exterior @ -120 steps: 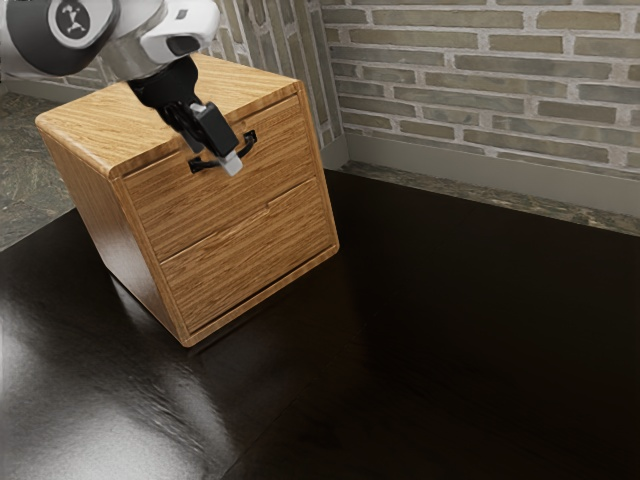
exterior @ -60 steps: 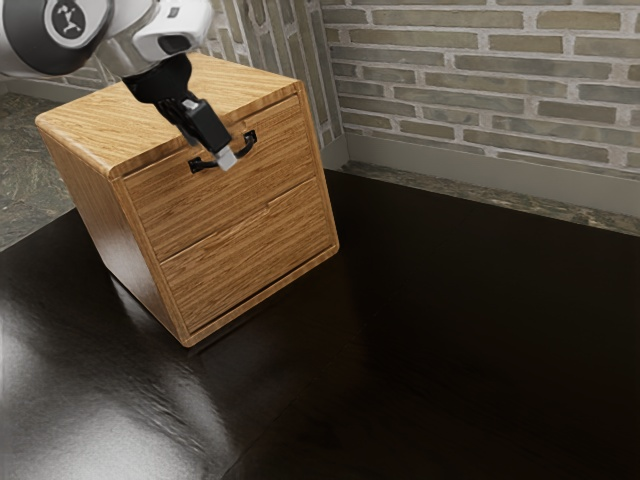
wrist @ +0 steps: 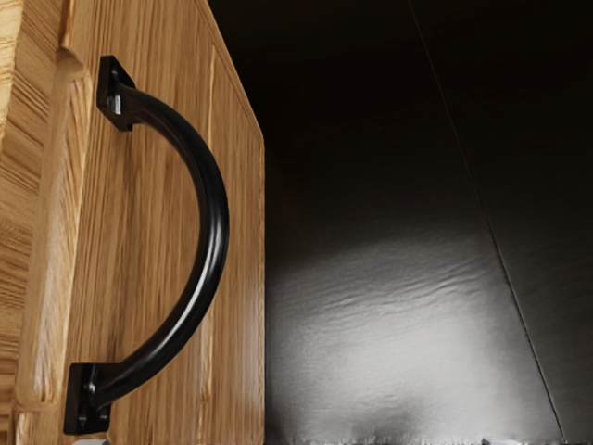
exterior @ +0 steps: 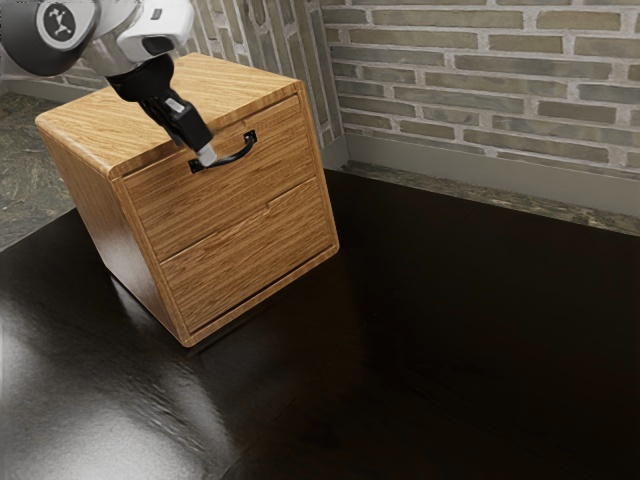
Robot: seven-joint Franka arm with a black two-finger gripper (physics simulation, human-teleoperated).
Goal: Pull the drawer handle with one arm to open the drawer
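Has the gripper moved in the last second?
Yes. The gripper has slid toward the exterior view's left, from the middle of the drawer handle to near its left end.

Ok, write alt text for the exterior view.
A robot arm's gripper sits at the black handle on the upper drawer of a wooden cabinet; the drawer looks shut. The cabinet stands on a dark glossy table before a brick wall.
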